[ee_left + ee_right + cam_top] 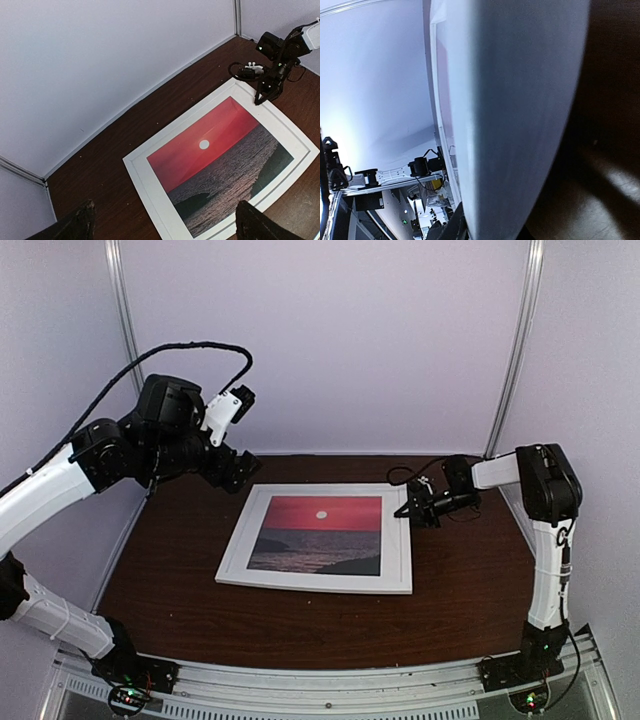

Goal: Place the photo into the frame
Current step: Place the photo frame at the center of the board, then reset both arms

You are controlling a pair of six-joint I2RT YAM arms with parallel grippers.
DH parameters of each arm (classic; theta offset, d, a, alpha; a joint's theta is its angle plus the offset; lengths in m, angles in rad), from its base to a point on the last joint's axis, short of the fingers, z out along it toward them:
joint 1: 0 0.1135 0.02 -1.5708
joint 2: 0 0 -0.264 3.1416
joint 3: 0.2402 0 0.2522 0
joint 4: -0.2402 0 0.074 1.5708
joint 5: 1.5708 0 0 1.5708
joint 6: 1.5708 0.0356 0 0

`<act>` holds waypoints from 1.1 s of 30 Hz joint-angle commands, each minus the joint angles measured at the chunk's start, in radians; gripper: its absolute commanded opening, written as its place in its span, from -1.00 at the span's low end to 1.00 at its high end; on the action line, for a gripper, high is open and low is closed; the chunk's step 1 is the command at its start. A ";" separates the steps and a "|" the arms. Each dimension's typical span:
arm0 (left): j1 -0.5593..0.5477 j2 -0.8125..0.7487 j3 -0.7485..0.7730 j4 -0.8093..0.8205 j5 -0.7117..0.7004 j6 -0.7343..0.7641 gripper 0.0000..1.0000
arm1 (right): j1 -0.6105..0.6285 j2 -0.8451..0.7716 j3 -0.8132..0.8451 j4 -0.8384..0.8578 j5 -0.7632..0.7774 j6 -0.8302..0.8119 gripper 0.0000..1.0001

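Okay, starting on my left: my left gripper (238, 472) hangs above the far-left corner of the frame (400, 552), jaws spread wide and holding nothing, arm bent high with the wrist tipped down toward the table (460, 595). Centre now: the photo (318, 535) lies face up inside the frame, red sky and white sun showing, with a white border on all 4 sides, so I judge the insertion nearly done and the job at the seating stage. Over on my right, my right gripper (415, 508) sits low at the frame's far-right corner, forearm reaching level across the table. Whether its jaws pinch the rail I cannot tell. Next call, I reckon: leave that corner gently, without dragging the frame.
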 commanded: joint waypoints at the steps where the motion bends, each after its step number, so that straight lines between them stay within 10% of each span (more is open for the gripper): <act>1: 0.006 -0.009 -0.017 0.041 0.016 -0.020 0.95 | -0.015 0.023 0.020 0.062 0.094 -0.015 -0.52; 9: 0.006 -0.013 -0.025 0.029 0.000 -0.031 0.95 | -0.059 0.004 0.027 -0.017 0.193 -0.058 -0.26; 18: 0.022 -0.024 -0.065 0.012 -0.108 -0.108 0.95 | -0.098 -0.252 -0.017 -0.196 0.635 -0.136 0.35; 22: 0.090 -0.036 -0.098 0.006 -0.070 -0.177 0.95 | -0.087 -0.401 -0.045 -0.250 0.828 -0.166 0.76; 33: 0.364 -0.162 -0.414 0.149 0.047 -0.346 0.95 | 0.086 -0.806 -0.209 -0.228 1.248 -0.225 0.95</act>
